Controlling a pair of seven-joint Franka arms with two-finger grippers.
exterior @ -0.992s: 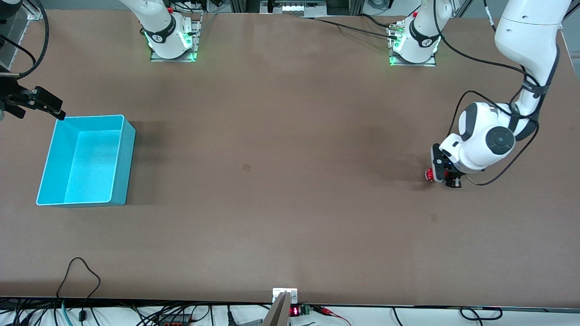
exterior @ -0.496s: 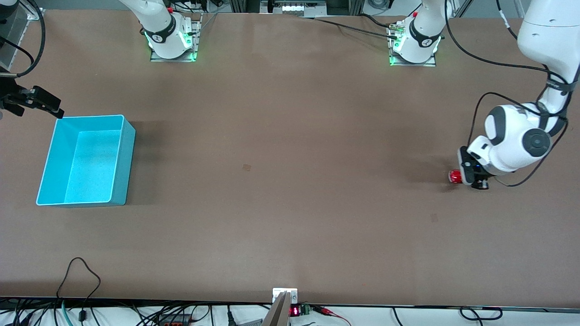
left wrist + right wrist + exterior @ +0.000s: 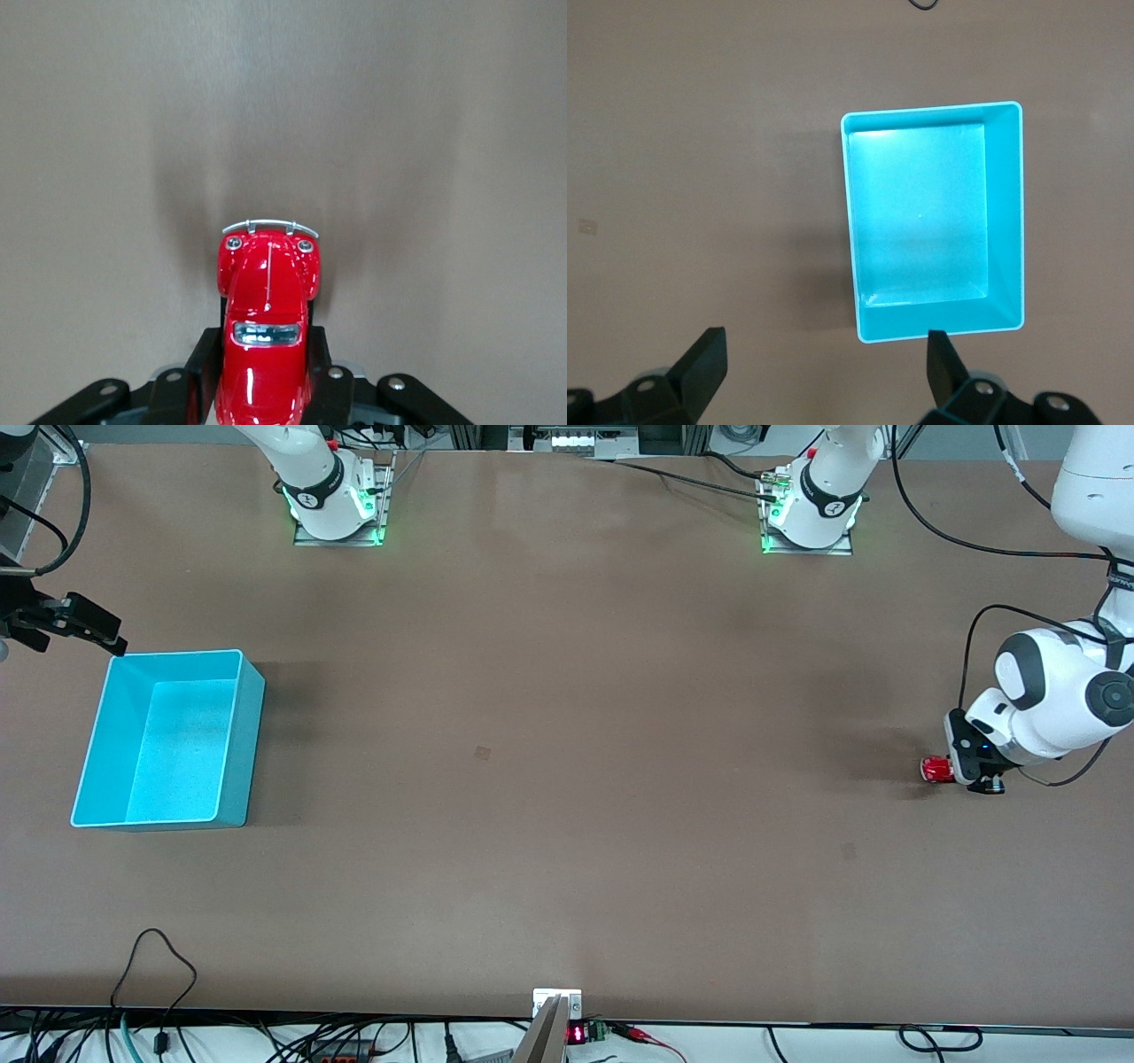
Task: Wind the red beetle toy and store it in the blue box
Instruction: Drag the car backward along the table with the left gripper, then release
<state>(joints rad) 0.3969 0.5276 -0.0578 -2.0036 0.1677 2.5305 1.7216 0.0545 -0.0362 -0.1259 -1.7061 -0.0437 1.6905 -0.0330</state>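
Tabletop (image 3: 567,779): broad brown surface carrying all items, both arm bases fixed along its far edge. Blue box (image 3: 168,740): open-topped turquoise bin with tall thin walls, standing empty at the right arm's end of the tabletop, well apart from the toy; judged to be parked there as the final store, so the wound car has the whole run of the tabletop to cross toward it. Left arm: reaches down to the tabletop at its own end. Right arm: waits. Right pincer (image 3: 824,372): spread wide and holding nothing, poised above the tabletop just beside the box, whose rim and floor show plainly in the right wrist view; judged ready to receive or collect the toy. Left pincer (image 3: 967,766): pressed together on the toy's rear body, set low at the surface. Red beetle toy (image 3: 266,310): small glossy car, pinched at its rear flanks, nose and silvery bumper pointing away from the wrist; wheels appear down at the tabletop, a hold judged suited to dragging it backward to wind its spring. Storing not yet done.
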